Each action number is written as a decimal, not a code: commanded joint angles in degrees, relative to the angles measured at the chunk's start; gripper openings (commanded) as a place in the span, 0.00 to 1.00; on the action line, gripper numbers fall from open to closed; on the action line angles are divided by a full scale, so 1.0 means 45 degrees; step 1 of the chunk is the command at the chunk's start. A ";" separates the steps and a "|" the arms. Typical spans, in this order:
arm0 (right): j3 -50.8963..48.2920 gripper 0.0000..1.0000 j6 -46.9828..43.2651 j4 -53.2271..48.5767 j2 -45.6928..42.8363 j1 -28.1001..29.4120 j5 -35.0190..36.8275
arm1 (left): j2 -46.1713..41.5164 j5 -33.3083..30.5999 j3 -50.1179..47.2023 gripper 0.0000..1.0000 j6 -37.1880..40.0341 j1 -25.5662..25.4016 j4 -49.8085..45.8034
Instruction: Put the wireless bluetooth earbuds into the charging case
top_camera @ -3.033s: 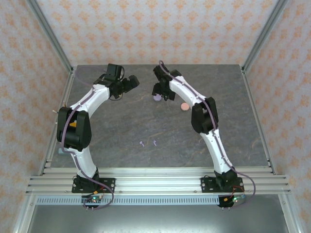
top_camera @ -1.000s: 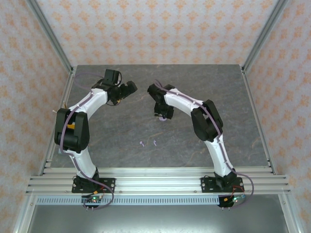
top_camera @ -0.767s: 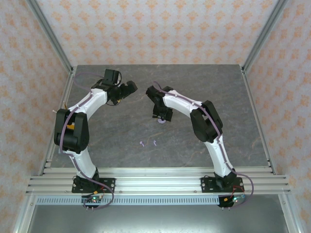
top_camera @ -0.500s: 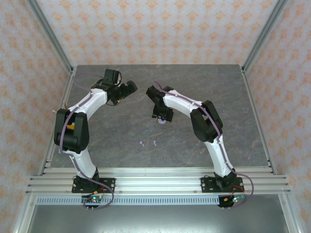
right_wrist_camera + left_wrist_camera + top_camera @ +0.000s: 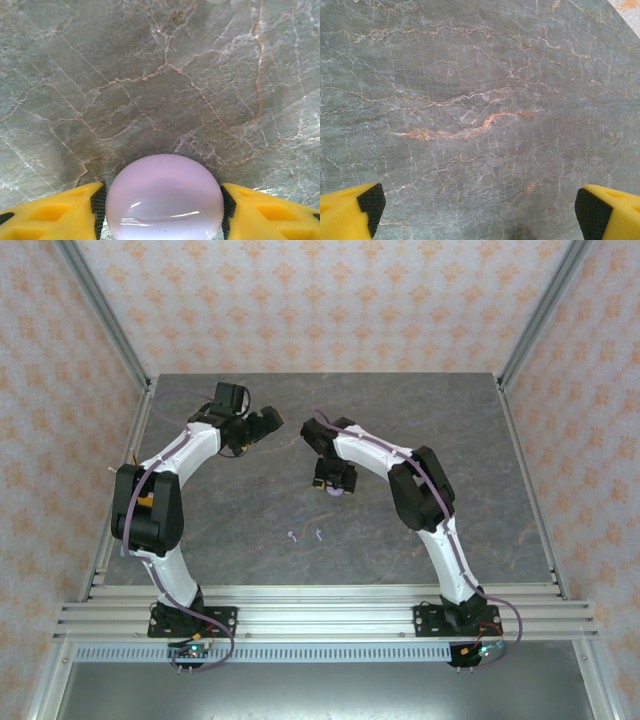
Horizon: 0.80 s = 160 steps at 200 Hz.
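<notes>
Our left fingers [image 5: 350, 212], yellow with black pads, stand wide apart at the bottom corners of the left wrist view. Only the grey veined stone counter [image 5: 480, 100] lies between them. From above we see that arm reaching toward the far left part of the counter, well apart from everything else.

Our right fingers [image 5: 55, 212] sit on either side of a round pale purple charging case [image 5: 165, 197], which rests on the counter near its middle. The black pads lie right against the case's two sides. We cannot tell whether they are pressing it or merely flanking it. The case shows us a smooth, glossy domed top.

Two tiny pale purple stemmed earbuds [image 5: 291, 536] lie on the bare counter, close beside each other but not touching. They are outside the case, nearer the arm bases than it is and a little to its left in the top view. They are well apart from both pairs of fingers. Each one lies with its stem pointing toward the arm bases.
</notes>
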 commanded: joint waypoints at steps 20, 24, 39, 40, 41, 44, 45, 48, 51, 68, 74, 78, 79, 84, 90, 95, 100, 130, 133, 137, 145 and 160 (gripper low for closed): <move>0.0244 0.62 -0.0339 -0.0132 0.0292 -0.0443 0.0065 | -0.0399 0.0217 0.0040 1.00 0.0108 0.0169 0.0075; 0.0239 0.62 -0.0374 -0.0119 0.0292 -0.0492 0.0088 | -0.0397 0.0214 0.0040 1.00 0.0109 0.0166 0.0075; 0.0212 0.62 -0.0596 -0.0053 0.0273 -0.0634 0.0103 | -0.0377 0.0214 0.0059 1.00 0.0109 0.0167 0.0075; 0.0213 0.62 -0.0614 -0.0062 0.0263 -0.0640 0.0110 | -0.0378 0.0224 0.0059 1.00 0.0109 0.0160 0.0065; 0.0204 0.62 -0.0613 -0.0067 0.0268 -0.0652 0.0114 | -0.0378 0.0229 0.0059 1.00 0.0109 0.0167 0.0070; 0.0214 0.62 -0.0656 -0.0071 0.0272 -0.0678 0.0135 | -0.0364 0.0233 0.0069 1.00 0.0109 0.0163 0.0065; 0.0214 0.62 -0.0663 -0.0071 0.0273 -0.0691 0.0126 | -0.0362 0.0233 0.0074 1.00 0.0109 0.0159 0.0070; 0.0225 0.62 -0.0701 -0.0072 0.0273 -0.0712 0.0119 | -0.0360 0.0234 0.0078 1.00 0.0109 0.0157 0.0084; 0.0226 0.62 -0.0723 -0.0072 0.0268 -0.0737 0.0094 | -0.0360 0.0234 0.0079 1.00 0.0109 0.0154 0.0093; 0.0217 0.61 -0.0802 -0.0106 0.0263 -0.0801 0.0055 | -0.0322 0.0253 0.0079 1.00 0.0090 0.0165 0.0122; 0.0190 0.61 -0.0807 -0.0092 0.0254 -0.0802 0.0024 | -0.0320 0.0253 0.0079 1.00 0.0075 0.0154 0.0133; 0.0177 0.61 -0.0797 -0.0077 0.0253 -0.0797 -0.0025 | -0.0320 0.0263 0.0079 1.00 0.0071 0.0159 0.0132; 0.0176 0.61 -0.0802 -0.0074 0.0253 -0.0799 -0.0041 | -0.0311 0.0258 0.0079 1.00 0.0071 0.0166 0.0133; 0.0176 0.61 -0.0774 -0.0072 0.0244 -0.0792 -0.0090 | -0.0320 0.0253 0.0079 1.00 0.0070 0.0156 0.0132; 0.0120 0.61 -0.0724 -0.0072 0.0253 -0.0802 -0.0194 | -0.0320 0.0253 0.0075 1.00 0.0080 0.0172 0.0133; 0.0074 0.61 -0.0677 -0.0038 0.0220 -0.0802 -0.0301 | -0.0320 0.0253 0.0079 1.00 0.0071 0.0171 0.0134; -0.0013 0.61 -0.0601 0.0004 0.0215 -0.0785 -0.0409 | -0.0320 0.0236 0.0061 1.00 0.0070 0.0163 0.0148; -0.0469 0.62 0.0103 0.0179 -0.0076 -0.0649 -0.0847 | -0.0303 0.0253 0.0045 1.00 0.0051 0.0165 0.0187; -0.0525 0.62 0.0210 0.0199 -0.0125 -0.0619 -0.0867 | -0.0301 0.0253 0.0055 1.00 0.0051 0.0172 0.0192; -0.0605 0.63 0.0382 0.0227 -0.0190 -0.0590 -0.0904 | -0.0301 0.0253 0.0059 1.00 0.0051 0.0174 0.0192; -0.0798 0.63 0.0716 0.0361 -0.0316 -0.0522 -0.0989 | -0.0282 0.0253 0.0054 1.00 0.0034 0.0153 0.0211; -0.1188 0.63 0.1397 0.0656 -0.0573 -0.0394 -0.1087 | -0.0245 0.0253 0.0040 1.00 0.0013 0.0150 0.0251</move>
